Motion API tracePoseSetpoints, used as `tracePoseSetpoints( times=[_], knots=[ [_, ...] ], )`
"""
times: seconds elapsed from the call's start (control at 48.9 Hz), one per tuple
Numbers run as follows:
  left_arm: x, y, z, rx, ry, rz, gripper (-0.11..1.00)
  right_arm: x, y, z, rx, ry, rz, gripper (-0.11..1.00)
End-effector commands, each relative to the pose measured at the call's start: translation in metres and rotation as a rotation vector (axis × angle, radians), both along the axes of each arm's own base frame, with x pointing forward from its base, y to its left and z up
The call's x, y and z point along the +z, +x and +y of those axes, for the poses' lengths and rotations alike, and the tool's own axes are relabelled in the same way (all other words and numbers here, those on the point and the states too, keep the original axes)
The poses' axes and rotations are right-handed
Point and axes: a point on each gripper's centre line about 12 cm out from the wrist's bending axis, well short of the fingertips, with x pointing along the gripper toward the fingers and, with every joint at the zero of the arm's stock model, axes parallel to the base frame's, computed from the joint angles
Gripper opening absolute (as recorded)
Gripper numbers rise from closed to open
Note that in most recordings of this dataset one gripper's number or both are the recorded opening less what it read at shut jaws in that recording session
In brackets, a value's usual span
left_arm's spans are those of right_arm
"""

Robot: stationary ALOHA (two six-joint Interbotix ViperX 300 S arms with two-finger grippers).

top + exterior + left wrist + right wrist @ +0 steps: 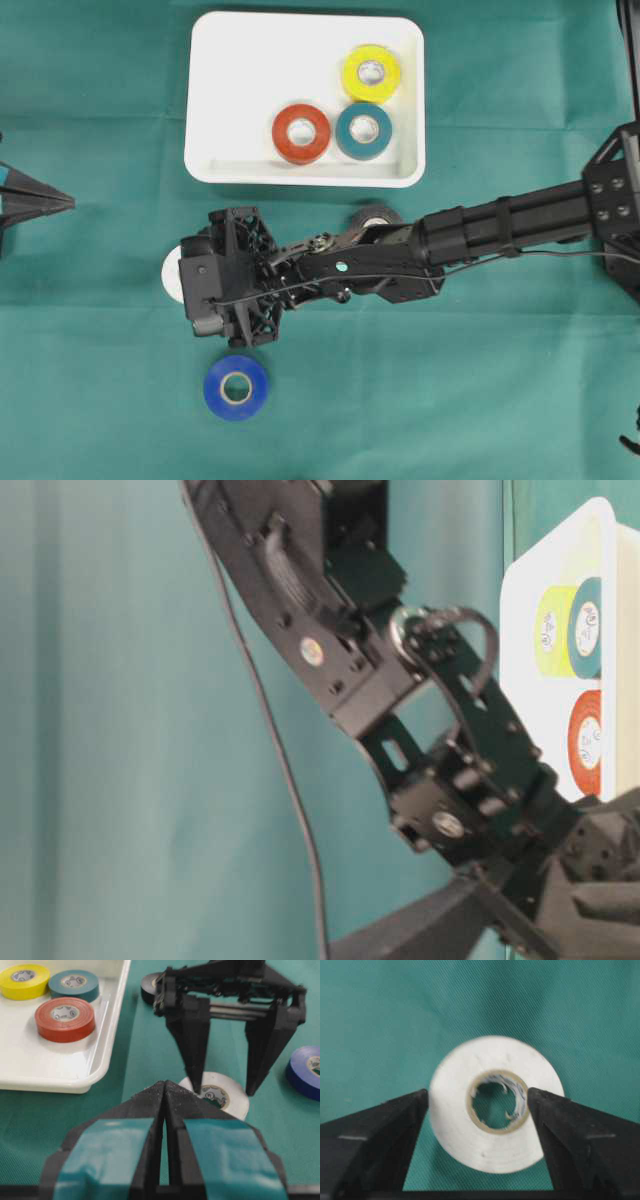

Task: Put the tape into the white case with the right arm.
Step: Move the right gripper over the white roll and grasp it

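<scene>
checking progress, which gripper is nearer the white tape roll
Right. The right gripper hangs directly over the white tape roll, open fingers straddling it. The left gripper, shut, sits off to the side.

Looking like a robot lab bench; green cloth (480,400) covering the whole tabletop; two black robot arms (520,225) working over it; coloured tape rolls (236,387) lying staged around.

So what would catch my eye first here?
Probably the black right tool poised open over a white tape roll on the green cloth. Next, the white case behind it, holding yellow, teal and red rolls.
</scene>
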Motion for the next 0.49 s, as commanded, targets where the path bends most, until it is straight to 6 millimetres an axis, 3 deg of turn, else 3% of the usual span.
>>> tracePoseSetpoints(
  times=[0.0,0.471],
  knots=[
    [0.005,0.001,0.000,0.002,-0.001,-0.011,0.00,0.017,0.007,0.002,-0.014,-0.008,-0.021,0.44],
    [0.005,0.001,0.000,0.002,-0.001,-0.011,0.00,0.007,0.008,0.008,-0.007,-0.010,-0.002,0.43]
  ],
)
